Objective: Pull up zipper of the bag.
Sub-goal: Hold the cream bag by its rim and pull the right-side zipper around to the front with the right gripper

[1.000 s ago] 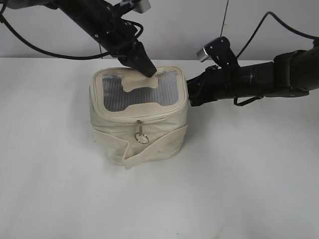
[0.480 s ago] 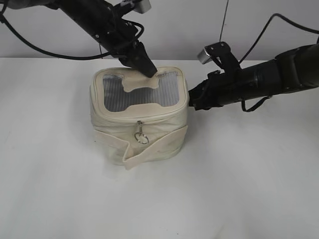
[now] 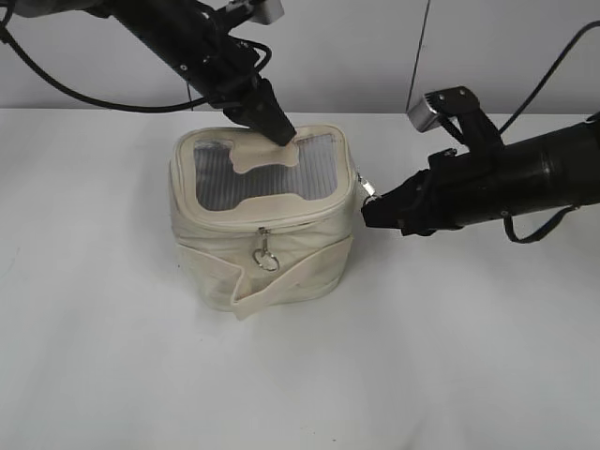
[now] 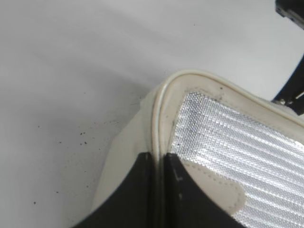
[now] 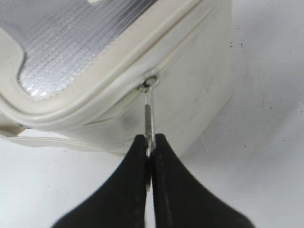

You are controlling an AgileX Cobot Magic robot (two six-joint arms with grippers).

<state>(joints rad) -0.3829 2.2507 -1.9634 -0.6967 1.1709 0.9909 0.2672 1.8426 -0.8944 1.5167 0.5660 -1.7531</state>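
Observation:
The cream bag (image 3: 216, 248) stands mid-table, grey mesh top panel (image 3: 272, 178) facing up. My left gripper (image 3: 278, 134) is shut on the bag's back top rim; in the left wrist view (image 4: 159, 159) the jaws pinch the cream piping (image 4: 159, 109). My right gripper (image 3: 367, 208) is at the bag's right side, shut on a thin silver zipper pull (image 5: 149, 118) that hangs from a slider (image 5: 151, 83) on the zipper track (image 5: 187, 45). A second slider with a round ring pull (image 3: 267, 255) hangs at the front.
The bag's wide cream strap (image 3: 281, 281) wraps its lower side with a loose end sticking out at the front. The white table (image 3: 450, 356) surrounds the bag. Black cables (image 3: 84, 94) trail behind the left arm.
My right arm has moved right and toward the front along the bag's right side, drawing the pull with it. The left gripper and the bag have stayed put.

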